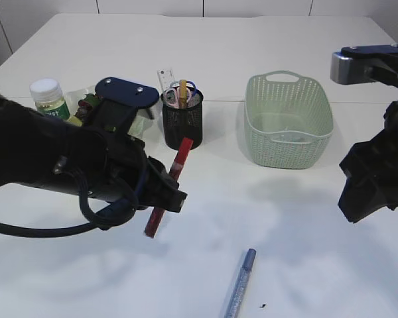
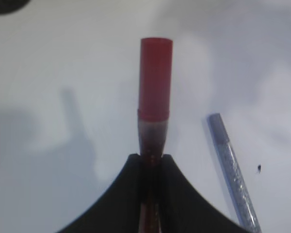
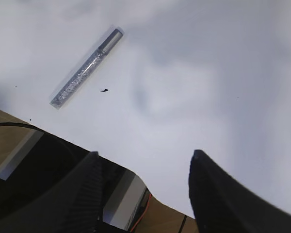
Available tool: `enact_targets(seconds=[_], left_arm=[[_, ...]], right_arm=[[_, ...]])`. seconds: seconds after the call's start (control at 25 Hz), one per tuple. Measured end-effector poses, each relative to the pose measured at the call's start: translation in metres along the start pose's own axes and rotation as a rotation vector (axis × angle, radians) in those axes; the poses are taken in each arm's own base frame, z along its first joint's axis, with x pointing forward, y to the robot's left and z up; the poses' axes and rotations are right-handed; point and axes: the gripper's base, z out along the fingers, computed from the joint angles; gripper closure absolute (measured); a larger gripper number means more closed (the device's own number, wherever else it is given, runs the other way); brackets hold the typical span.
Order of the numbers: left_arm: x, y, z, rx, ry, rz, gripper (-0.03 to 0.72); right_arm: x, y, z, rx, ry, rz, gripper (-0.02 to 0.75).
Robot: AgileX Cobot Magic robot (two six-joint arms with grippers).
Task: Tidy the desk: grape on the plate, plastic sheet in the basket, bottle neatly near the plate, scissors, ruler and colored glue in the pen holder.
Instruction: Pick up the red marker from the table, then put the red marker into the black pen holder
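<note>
My left gripper (image 1: 173,193) (image 2: 150,158) is shut on a red glue pen (image 1: 171,184) (image 2: 154,92) and holds it tilted above the table, in front of the black mesh pen holder (image 1: 182,126). In the holder stand the ruler (image 1: 164,77), the scissors (image 1: 190,93) with pink handles and a yellow glue pen (image 1: 183,89). A silver-blue glitter glue pen (image 1: 241,283) (image 2: 231,167) (image 3: 85,69) lies on the table at the front. The bottle (image 1: 48,97) stands at the far left. The grape (image 1: 87,103) and the plate are mostly hidden behind my left arm. My right gripper (image 1: 371,182) (image 3: 144,154) hangs open and empty. I cannot make out the plastic sheet.
A pale green basket (image 1: 288,142) stands right of the pen holder. The white table reaches far back behind both. In the right wrist view the table's front edge and the robot's base (image 3: 43,170) lie below the jaws.
</note>
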Motion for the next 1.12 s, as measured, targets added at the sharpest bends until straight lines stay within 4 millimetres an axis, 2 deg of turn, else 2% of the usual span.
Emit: enact_targets(seconds=[0.2, 0.48, 0.6, 0.8, 1.04, 1.12], left_arm=[[-0.016, 0.009, -0.006, 0.001, -0.221, -0.002, 0.633], [-0.048, 0.039, -0.019, -0.041, -0.562, -0.050, 0.633], [-0.060, 0.050, -0.018, -0.064, -0.632, -0.065, 0.632], [-0.090, 0.067, -0.002, -0.092, -0.711, -0.077, 0.632], [-0.121, 0.089, 0.033, -0.126, -0.746, -0.093, 0.631], [-0.125, 0.094, 0.048, -0.133, -0.723, -0.099, 0.631]], right_arm=[[0.000, 0.000, 0.000, 0.000, 0.000, 0.000, 0.289], [0.000, 0.000, 0.000, 0.000, 0.000, 0.000, 0.289], [0.000, 0.000, 0.000, 0.000, 0.000, 0.000, 0.289], [0.000, 0.000, 0.000, 0.000, 0.000, 0.000, 0.289], [0.000, 0.000, 0.000, -0.004, 0.000, 0.001, 0.289], [0.000, 0.000, 0.000, -0.004, 0.000, 0.001, 0.289]])
